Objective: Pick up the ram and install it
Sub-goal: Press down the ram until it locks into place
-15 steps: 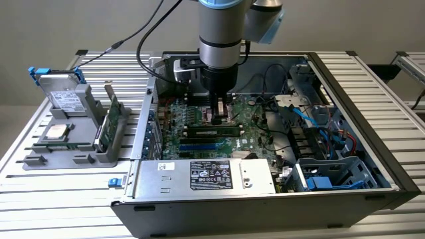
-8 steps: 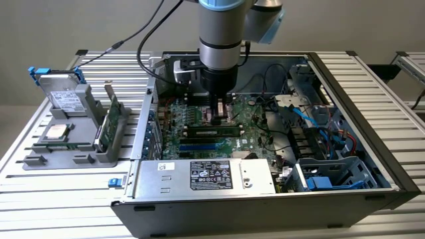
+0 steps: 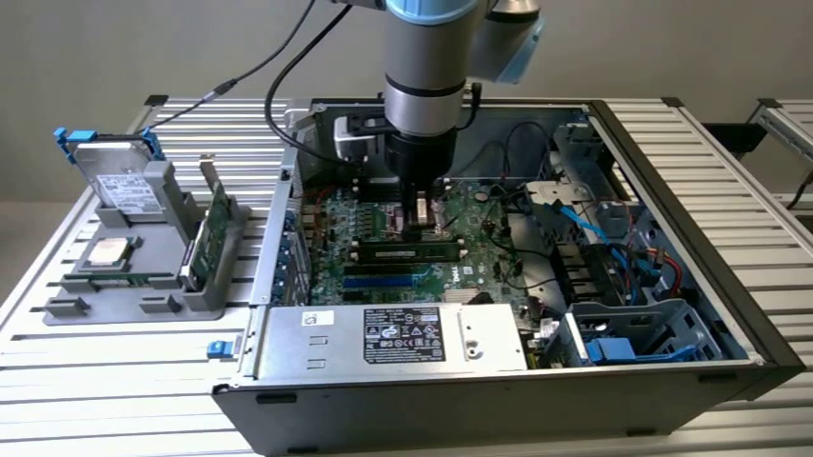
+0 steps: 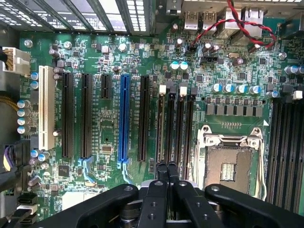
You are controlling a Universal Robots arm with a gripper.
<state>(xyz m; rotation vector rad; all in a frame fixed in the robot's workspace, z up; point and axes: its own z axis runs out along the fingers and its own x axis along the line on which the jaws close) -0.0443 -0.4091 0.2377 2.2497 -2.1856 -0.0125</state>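
The slatted metal worktop carries an open computer case with the motherboard exposed inside; the robot arm descends into the case from above; a grey parts tray sits beside the case at the exterior view's left; the claw is clenched with its fingers together, grasping nothing, directly above the memory slots; the ram lies seated in a slot on the motherboard, just below the claw in the exterior view.
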